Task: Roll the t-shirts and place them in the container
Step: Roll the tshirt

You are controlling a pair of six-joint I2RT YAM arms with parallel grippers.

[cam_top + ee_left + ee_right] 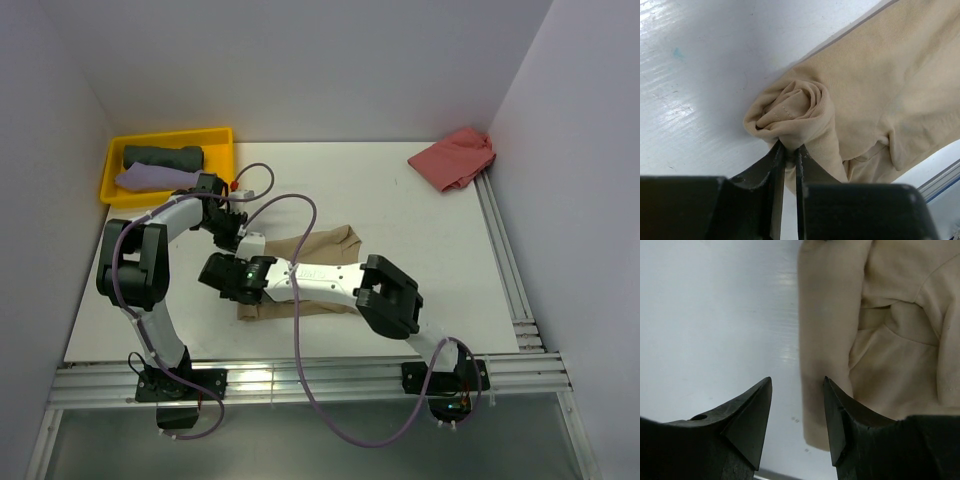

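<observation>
A large tan t-shirt (335,241) lies mid-table, mostly beneath the two arms. In the left wrist view its near end is wound into a small roll (790,112). My left gripper (789,148) is shut on a fold of cloth just under that roll, at the shirt's left end (238,238). My right gripper (797,382) stands open over the tan t-shirt's (890,340) long edge, the cloth border running beside its right finger (832,405) and bare table under the left one. From above it sits at the shirt's near-left corner (213,273). A salmon-red t-shirt (455,158) lies crumpled at the far right.
A yellow tray (219,135) at the far left holds a rolled dark grey-green t-shirt (163,156) and a lilac one (150,178). Aluminium rails (505,250) run along the right and near edges. White walls close in the table.
</observation>
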